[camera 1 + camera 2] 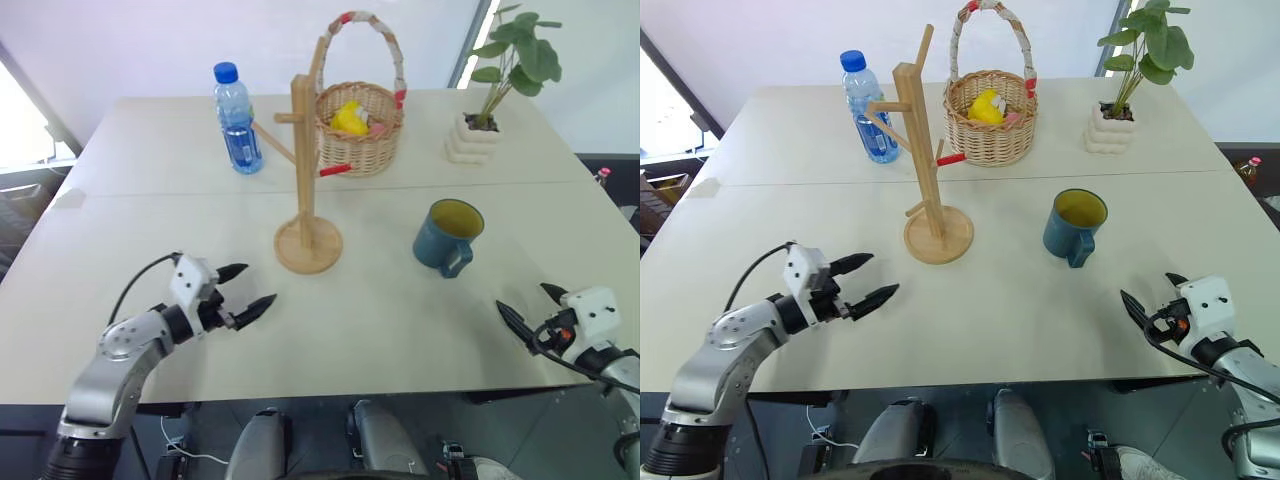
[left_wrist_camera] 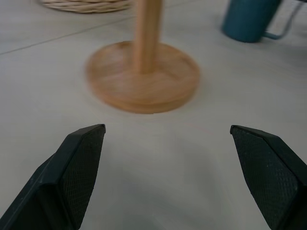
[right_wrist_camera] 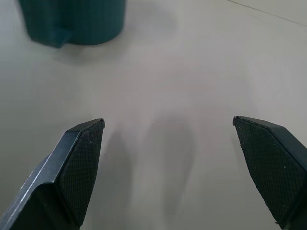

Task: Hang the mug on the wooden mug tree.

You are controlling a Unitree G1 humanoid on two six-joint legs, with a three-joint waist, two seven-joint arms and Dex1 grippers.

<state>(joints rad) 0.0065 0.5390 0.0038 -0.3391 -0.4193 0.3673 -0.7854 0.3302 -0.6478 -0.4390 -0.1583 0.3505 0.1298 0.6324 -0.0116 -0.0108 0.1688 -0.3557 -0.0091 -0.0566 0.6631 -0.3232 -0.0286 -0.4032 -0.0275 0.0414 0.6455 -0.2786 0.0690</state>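
- The tree (image 1: 305, 190) stands upright near the middle of the bench (image 1: 130, 230), its round base flat on the top; it serves as the landmark.
- The mug (image 1: 447, 236) sits upright to the right of the tree, well apart from it, mouth up, handle turned toward the near edge. Bare bench lies between mug and tree base.
- The left gripper (image 1: 243, 288) hovers on the near-left side of the tree, released, fingers spread and holding nothing. It points toward the tree base, with a strip of bare bench between.
- The right gripper (image 1: 525, 304) is near the bench's near-right edge, on the near-right side of the mug and apart from it. Its fingers (image 3: 81, 158) stand wide, released, grasping nothing.
- Behind the tree stands a basket (image 1: 358, 125) with a tall handle; the tree's red-tipped peg reaches toward it.
- A bottle (image 1: 237, 120) stands behind and left of the tree, close to the tip of a left-hand peg.
- A potted plant (image 1: 480, 130) stands far right of the tree, near the far edge.
- The bench's near half, left and right of the tree, is open surface.
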